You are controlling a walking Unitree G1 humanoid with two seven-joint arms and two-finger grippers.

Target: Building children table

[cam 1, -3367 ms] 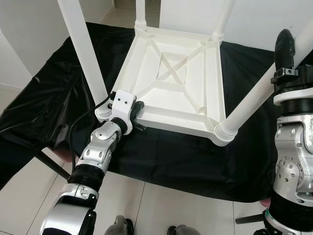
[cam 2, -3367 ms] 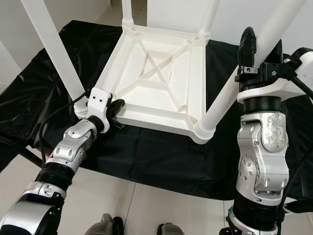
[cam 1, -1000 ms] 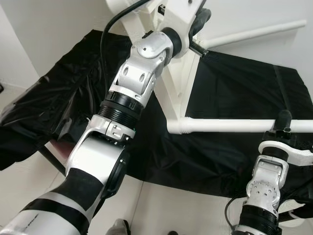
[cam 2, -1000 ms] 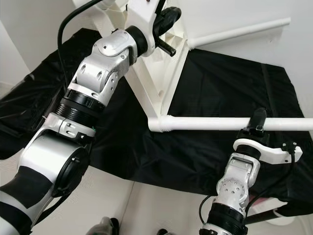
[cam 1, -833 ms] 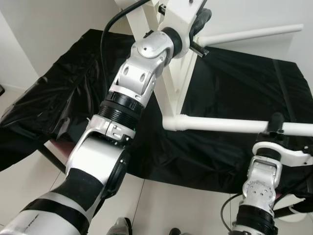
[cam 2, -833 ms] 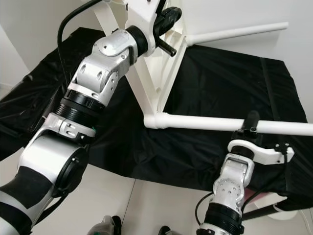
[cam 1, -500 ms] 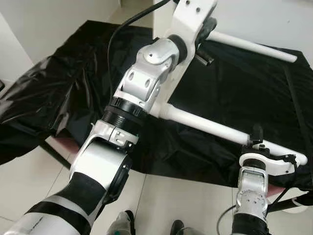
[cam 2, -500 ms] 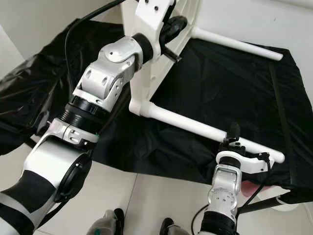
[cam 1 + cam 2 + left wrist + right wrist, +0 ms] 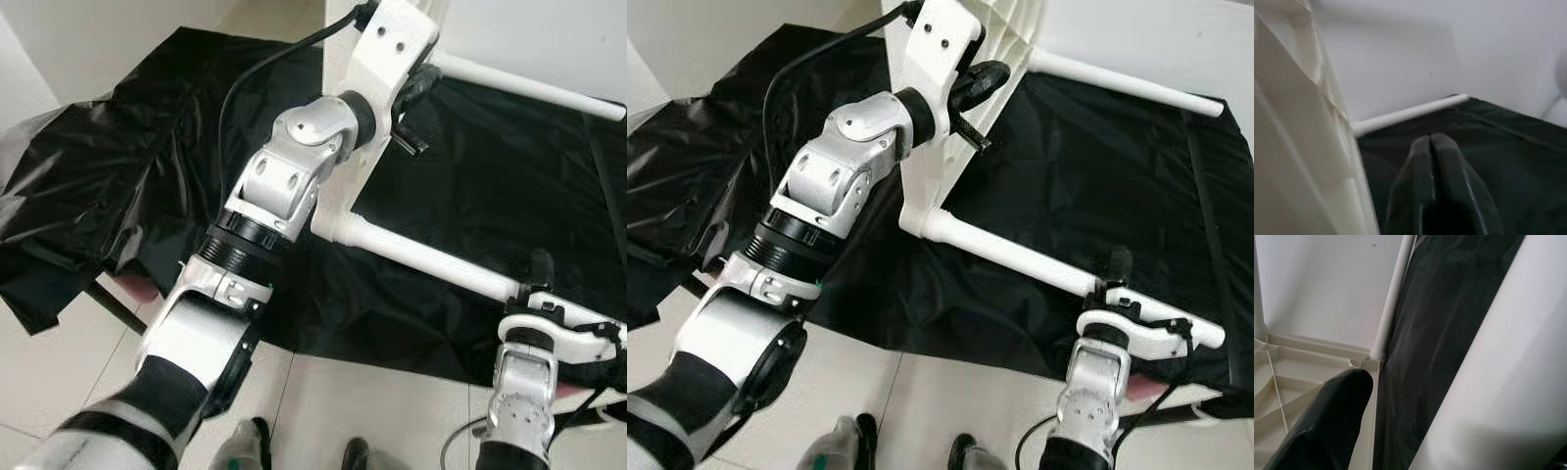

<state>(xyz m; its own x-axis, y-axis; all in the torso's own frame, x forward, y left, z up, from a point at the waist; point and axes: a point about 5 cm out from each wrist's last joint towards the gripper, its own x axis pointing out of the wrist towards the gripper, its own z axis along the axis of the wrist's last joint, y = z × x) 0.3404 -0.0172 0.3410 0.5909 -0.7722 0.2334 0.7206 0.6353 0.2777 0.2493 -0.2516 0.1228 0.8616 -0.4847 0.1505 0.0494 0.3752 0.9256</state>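
Note:
The white plastic children's table point(image 9: 1011, 37) stands tipped on its side on a black cloth point(image 9: 1097, 176). My left gripper point(image 9: 977, 82) is raised against the rim of the tabletop; in the left wrist view its fingers point(image 9: 1432, 186) are pressed together, with the rim point(image 9: 1308, 147) beside them. The near leg point(image 9: 1019, 257) slants down toward its foot end. My right gripper point(image 9: 1117, 272) sits at that end, one black finger point(image 9: 1327, 426) standing apart from the leg point(image 9: 1498, 382), with cloth showing in the gap. The far leg point(image 9: 1127, 83) sticks out along the wall.
The black cloth covers a low platform and hangs crumpled at the left point(image 9: 88, 176). Pale floor tiles point(image 9: 921, 392) lie in front, with my feet point(image 9: 843, 446) at the bottom edge. A white wall point(image 9: 1176, 39) rises right behind the table.
The table, upside down with legs up 3.4 s ago, now lies on its side. In the last second the near leg swung lower and my right gripper followed it down.

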